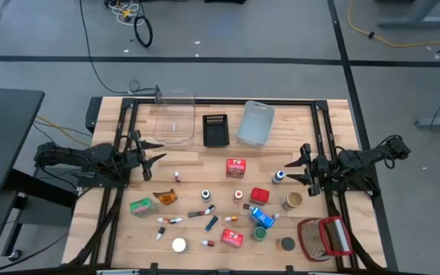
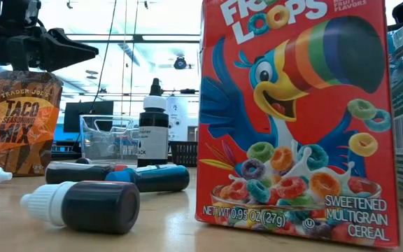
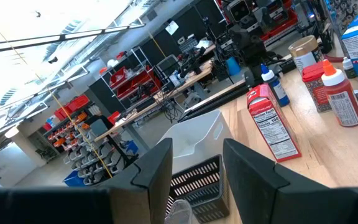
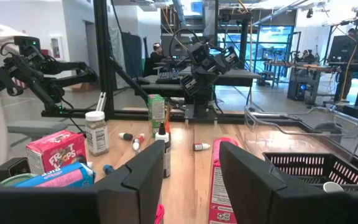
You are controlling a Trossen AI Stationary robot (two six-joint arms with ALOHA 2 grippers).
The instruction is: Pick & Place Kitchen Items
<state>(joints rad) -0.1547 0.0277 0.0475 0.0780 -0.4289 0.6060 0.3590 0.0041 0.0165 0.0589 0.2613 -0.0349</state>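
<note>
Wood tabletop (image 1: 113, 221) crowded w/ kitchen items (image 1: 235, 216); left gripper (image 1: 153, 156) & right gripper (image 1: 292, 169) parted, empty; neighbours likely knocked during pick

A: Which groceries lie out on the counter?

B: A red box (image 1: 236, 167) stands alone near the middle. Toward the right are a red jar (image 1: 260, 195), a blue carton (image 1: 262, 218), a green can (image 1: 260, 234) and a small white-capped bottle (image 1: 279, 178).

A: And on the left?

B: A green packet (image 1: 140, 206) beside an orange Taco Seasoning pouch (image 1: 166, 197). Tiny food-colouring tubes (image 1: 169, 221) lie on their sides, scattered. A Froot Loops box (image 2: 292, 119) stands upright at the front edge.
</note>
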